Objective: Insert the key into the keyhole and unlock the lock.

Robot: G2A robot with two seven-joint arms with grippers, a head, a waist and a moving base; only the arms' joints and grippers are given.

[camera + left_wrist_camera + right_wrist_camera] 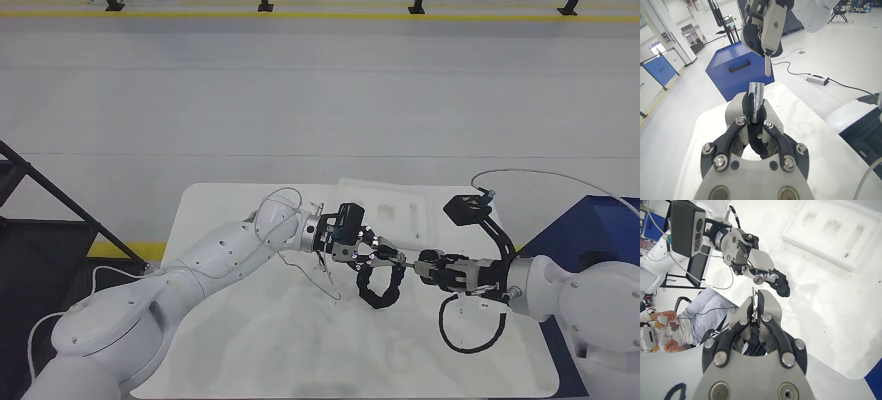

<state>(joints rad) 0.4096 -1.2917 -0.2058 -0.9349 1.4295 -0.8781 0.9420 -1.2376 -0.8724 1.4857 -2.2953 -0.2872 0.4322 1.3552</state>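
My left gripper (754, 100) is shut on a chrome cylinder lock (756, 94), held above the table with its keyhole end toward the other arm. A black cable loop (381, 287) hangs from the lock. My right gripper (754, 296) is shut on the key's head, and the silver key (768, 65) points at the lock. The key tip stops a short way from the keyhole face (758, 279) and slightly to one side of it, not touching. In the top view the left gripper (370, 252) and the right gripper (414, 266) meet over the table's middle.
A white foam tray (390, 210) with rectangular recesses lies at the far side of the white table (230, 330). A blue cabinet (600, 225) stands beyond the table's right edge. A black cable (470, 335) loops under the right arm.
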